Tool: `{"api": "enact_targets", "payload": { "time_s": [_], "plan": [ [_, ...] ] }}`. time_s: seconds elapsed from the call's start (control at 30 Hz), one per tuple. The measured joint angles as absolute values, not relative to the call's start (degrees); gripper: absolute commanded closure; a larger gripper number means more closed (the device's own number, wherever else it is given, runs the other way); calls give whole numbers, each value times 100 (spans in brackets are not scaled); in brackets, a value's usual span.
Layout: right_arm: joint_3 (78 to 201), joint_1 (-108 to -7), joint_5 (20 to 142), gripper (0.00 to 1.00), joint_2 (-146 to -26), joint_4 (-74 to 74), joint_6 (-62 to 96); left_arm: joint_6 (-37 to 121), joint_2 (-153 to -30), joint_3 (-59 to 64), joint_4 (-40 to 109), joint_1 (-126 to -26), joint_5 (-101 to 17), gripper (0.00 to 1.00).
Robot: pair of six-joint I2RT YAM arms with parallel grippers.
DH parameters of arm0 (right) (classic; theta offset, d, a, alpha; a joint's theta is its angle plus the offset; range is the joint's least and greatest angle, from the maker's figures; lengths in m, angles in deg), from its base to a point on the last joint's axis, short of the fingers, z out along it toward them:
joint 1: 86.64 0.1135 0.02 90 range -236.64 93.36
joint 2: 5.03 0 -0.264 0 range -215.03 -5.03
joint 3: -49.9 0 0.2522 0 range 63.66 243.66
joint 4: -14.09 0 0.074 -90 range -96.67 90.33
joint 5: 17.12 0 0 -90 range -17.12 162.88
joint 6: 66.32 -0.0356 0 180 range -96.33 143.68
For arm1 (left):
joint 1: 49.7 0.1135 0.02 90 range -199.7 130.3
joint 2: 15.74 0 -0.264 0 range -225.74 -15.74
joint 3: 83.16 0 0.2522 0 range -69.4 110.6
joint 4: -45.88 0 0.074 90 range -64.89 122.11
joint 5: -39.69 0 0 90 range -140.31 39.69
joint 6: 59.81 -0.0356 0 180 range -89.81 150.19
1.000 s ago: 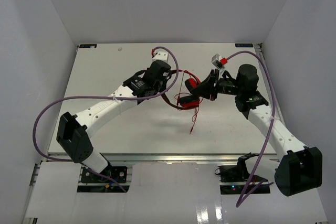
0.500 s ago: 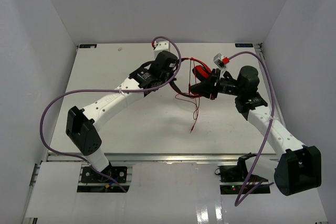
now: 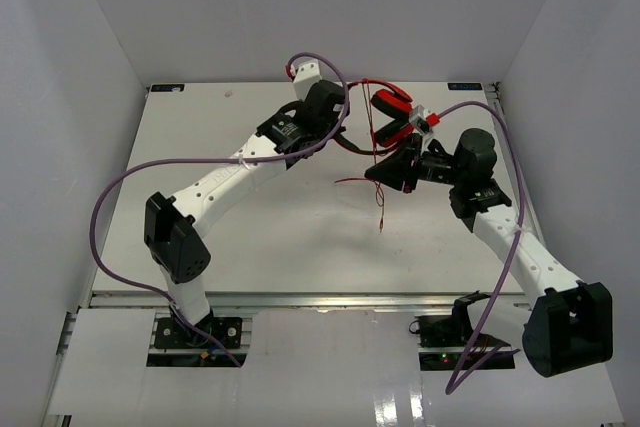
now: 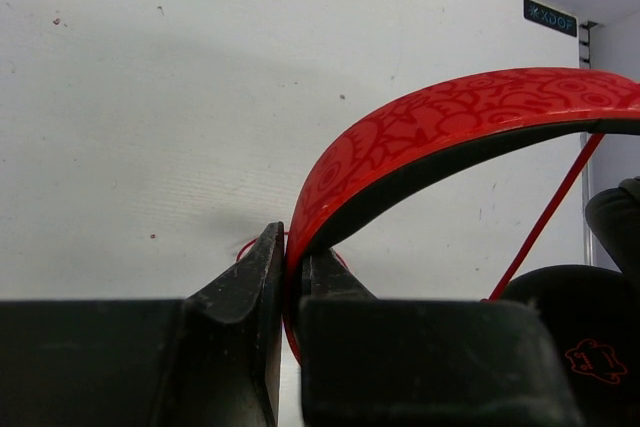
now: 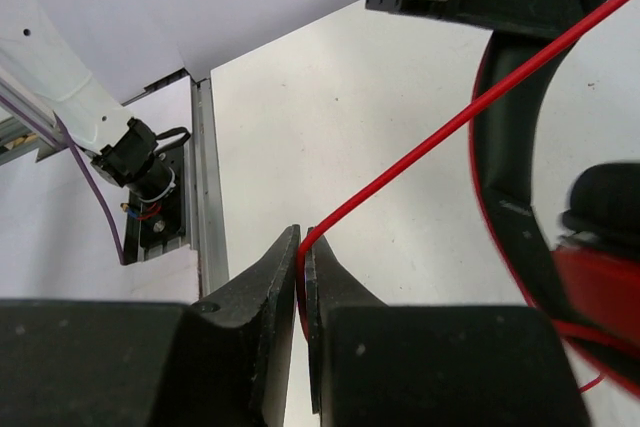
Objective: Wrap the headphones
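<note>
The headphones [image 3: 392,105] hang in the air above the far middle of the table [image 3: 270,237], lifted off its surface. The left gripper [image 4: 291,247] is clamped on the middle of the red, black-lined headband [image 4: 450,117], a finger pressed to either face. The right gripper [image 5: 302,247] is pinched together on the thin red cable [image 5: 450,127], which runs taut from its fingertips up to the headband. Seen from above, a loose length of cable dangles from that gripper toward the table's middle and ends in the small plug [image 3: 381,228]. Whether the plug touches the table cannot be told.
</note>
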State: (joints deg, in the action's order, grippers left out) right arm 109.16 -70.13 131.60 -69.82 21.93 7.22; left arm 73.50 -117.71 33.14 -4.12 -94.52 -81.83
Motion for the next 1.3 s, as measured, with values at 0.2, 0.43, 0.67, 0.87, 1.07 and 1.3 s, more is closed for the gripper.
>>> {"api": "enact_targets", "payload": {
  "time_s": [0.2, 0.43, 0.67, 0.87, 1.07, 1.3],
  "plan": [
    [10708, -7013, 13224, 88, -6844, 2145, 854, 7684, -11848, 3500, -529, -9346, -8311, 100],
    [10418, -7013, 13251, 88, -6776, 2210, 966, 8043, -11750, 3502, -606, -8932, -8110, 100],
    [10352, -7009, 13340, 88, -7079, 2321, 1087, 8316, -11520, 3604, -625, -8694, -7684, 100],
    [10352, -7008, 13344, 88, -7303, 2168, 1551, 8354, -11031, 3679, -627, -8532, -7318, 100],
    [10352, -7069, 13327, 89, -7481, 2008, 1950, 8219, -10328, 3673, -578, -8386, -7119, 100],
    [10610, -7131, 12906, 90, -7876, 1737, 2567, 7986, -9569, 3139, -657, -8403, -6681, 100]
  ]
}}
